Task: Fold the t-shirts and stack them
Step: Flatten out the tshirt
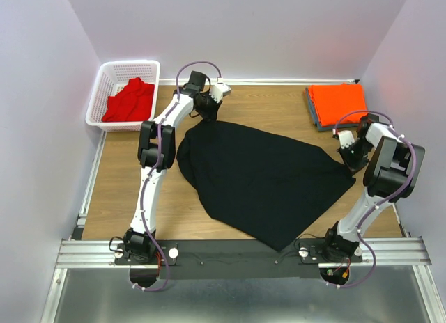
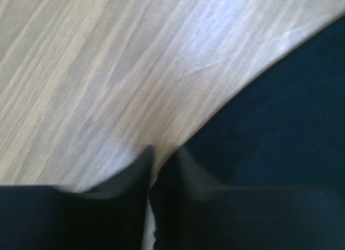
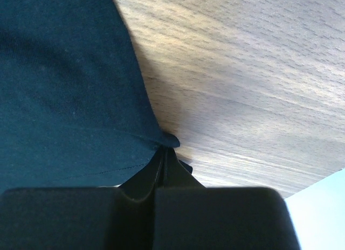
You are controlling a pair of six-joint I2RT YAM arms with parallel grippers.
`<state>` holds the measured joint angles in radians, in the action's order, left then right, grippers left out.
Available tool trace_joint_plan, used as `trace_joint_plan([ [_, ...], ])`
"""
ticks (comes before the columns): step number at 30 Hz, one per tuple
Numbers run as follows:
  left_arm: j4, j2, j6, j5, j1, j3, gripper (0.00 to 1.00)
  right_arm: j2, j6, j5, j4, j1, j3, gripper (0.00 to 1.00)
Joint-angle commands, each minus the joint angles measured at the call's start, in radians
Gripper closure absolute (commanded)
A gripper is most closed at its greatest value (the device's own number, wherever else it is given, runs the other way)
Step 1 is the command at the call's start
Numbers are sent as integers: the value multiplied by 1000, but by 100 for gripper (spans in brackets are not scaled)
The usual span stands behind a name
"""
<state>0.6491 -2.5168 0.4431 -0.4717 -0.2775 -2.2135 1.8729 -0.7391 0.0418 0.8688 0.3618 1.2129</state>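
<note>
From above, the large black t-shirt (image 1: 265, 173) lies spread across the middle of the wooden table (image 1: 125, 177). Its long axis runs from far left to near right. The left gripper (image 1: 207, 114) sits at the shirt's far-left corner and the right gripper (image 1: 348, 156) at its right corner, so each arm is at its own end of one straight, taut-looking edge. The folded bright orange t-shirt (image 1: 338, 102) rests on a folded grey t-shirt just beyond the right gripper and lies closest to its path. The red t-shirt (image 1: 129, 100) lies crumpled in the white mesh basket (image 1: 129, 62), well apart at far left.

In the left wrist view, which is blurred, the left gripper (image 2: 161, 158) has its jaws almost together, only a slit between them. The black t-shirt (image 2: 291, 126) runs in from the right to the tips, so I judge them clamped on its corner.

In the right wrist view, the right gripper (image 3: 164, 153) has its jaws pressed together on a nub of the shirt's (image 3: 64, 88) hem. The cloth lies to their left, with bare table (image 3: 242, 72) to their right.
</note>
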Motion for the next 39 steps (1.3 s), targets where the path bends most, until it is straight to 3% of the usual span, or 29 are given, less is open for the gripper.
trace_joint_plan([
  [1, 54, -7, 11, -100, -6, -58, 96, 95, 26, 23, -34, 14, 28, 100],
  [2, 43, 16, 5, -108, -5, -72, 100, 103, 39, 38, -16, 14, 51, 99],
  [8, -35, 170, 9, -156, 6, -38, 100, 114, 79, 92, 53, 14, 216, 99],
  [13, -78, 322, 6, -165, 3, 90, 100, 91, 81, 118, 108, 14, 270, 99],
  [14, -72, 319, -1, -145, 3, 94, 76, 88, 80, 118, 110, 14, 267, 99],
  [16, -40, 287, -4, -108, 4, 83, 41, 72, 75, 119, 110, 14, 249, 99],
  [17, -32, 273, -12, -93, 3, 77, 10, 69, 75, 118, 111, 14, 244, 99],
  [27, 7, 116, -52, -68, -3, 6, 9, 57, 61, 89, 118, 14, 234, 99],
  [39, 18, 19, -70, -65, -19, 52, 19, 97, 69, 90, 125, 14, 244, 99],
])
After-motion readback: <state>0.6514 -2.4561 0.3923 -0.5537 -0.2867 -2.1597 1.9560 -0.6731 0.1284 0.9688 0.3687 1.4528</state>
